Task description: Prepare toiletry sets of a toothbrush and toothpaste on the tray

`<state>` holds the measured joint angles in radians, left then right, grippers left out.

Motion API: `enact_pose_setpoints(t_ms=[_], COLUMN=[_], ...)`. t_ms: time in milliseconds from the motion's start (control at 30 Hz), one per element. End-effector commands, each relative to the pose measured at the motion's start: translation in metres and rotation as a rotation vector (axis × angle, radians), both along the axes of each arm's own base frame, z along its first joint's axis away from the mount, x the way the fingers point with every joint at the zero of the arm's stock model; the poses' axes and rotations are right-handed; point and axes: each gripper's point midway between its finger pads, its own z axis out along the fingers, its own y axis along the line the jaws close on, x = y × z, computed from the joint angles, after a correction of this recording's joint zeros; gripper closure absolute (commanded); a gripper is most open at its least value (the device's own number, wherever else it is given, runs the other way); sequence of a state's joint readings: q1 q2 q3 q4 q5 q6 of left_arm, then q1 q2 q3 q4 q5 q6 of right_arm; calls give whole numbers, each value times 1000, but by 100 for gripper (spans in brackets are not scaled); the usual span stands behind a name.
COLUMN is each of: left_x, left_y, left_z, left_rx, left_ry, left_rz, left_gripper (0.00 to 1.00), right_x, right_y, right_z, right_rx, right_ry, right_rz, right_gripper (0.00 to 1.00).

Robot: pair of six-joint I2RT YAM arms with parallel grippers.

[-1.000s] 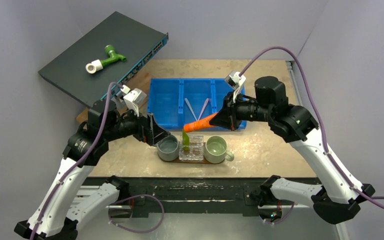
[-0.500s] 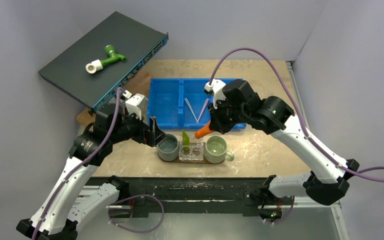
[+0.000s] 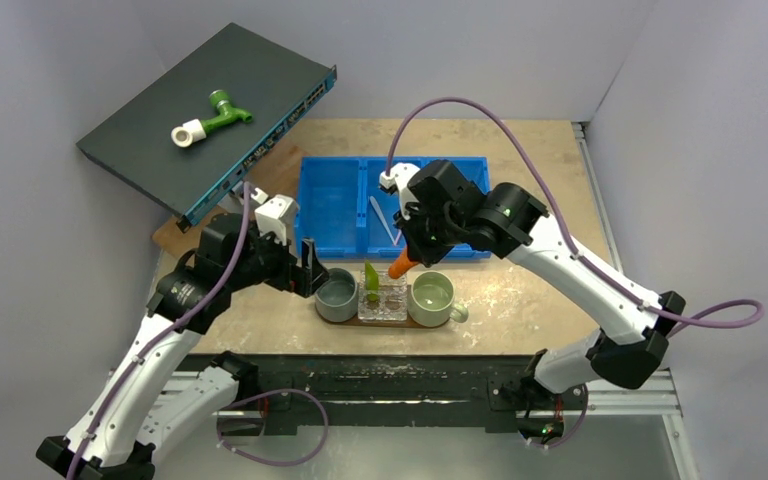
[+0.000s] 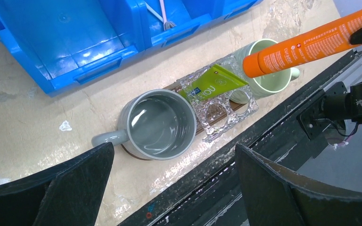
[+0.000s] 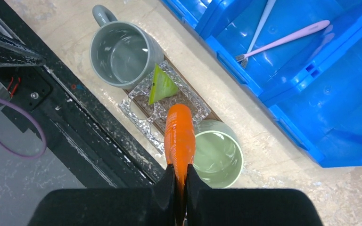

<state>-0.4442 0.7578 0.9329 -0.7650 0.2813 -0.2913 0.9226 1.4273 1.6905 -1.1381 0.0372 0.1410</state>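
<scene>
My right gripper [image 5: 179, 181] is shut on the orange tube [image 5: 179, 134] and holds it nose-down just above the clear holder [image 5: 143, 106], between the lime-green tube [image 5: 161, 85] and the green mug [image 5: 217, 155]. In the top view the orange tube [image 3: 400, 265] hangs from the right gripper [image 3: 412, 250] over the dark-brown tray [image 3: 380, 322]. The lime-green tube [image 4: 212, 84] stands tilted in the holder. My left gripper [image 4: 174, 188] is open and empty beside the grey mug [image 4: 158, 123]. The pink toothbrush [image 5: 287, 40] and the pale toothbrush [image 5: 261, 23] lie in the blue bin [image 5: 311, 94].
The grey mug [image 3: 337, 296], holder and green mug [image 3: 432, 297] stand in a row on the tray near the table's front edge. A dark flat box [image 3: 210, 100] with a green-white fitting [image 3: 210, 118] rests tilted at the back left.
My right arm has swung left and down, turning the orange tube from near level to pointing down over the holder. My left gripper has moved down.
</scene>
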Motion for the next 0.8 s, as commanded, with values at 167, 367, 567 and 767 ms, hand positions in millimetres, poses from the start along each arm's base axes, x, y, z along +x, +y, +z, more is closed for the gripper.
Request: enact_pose_setpoints(t_ms=[167, 367, 567, 767], left_x=[8, 7, 7, 7], left_y=[2, 2, 2, 1], left_z=[5, 6, 7, 7], left_rx=[11, 11, 7, 4], left_ry=[-67, -74, -76, -76], left_rz=[-4, -5, -9, -12], left_gripper=[1, 1, 1, 1], right_x=[4, 6, 9, 12], right_y=[17, 23, 29, 31], right_z=[1, -12, -21, -29], right_rx=[-12, -50, -66, -89], right_ry=[-21, -7, 2, 11], right_rz=[10, 13, 15, 17], right_gripper=[100, 100, 100, 100])
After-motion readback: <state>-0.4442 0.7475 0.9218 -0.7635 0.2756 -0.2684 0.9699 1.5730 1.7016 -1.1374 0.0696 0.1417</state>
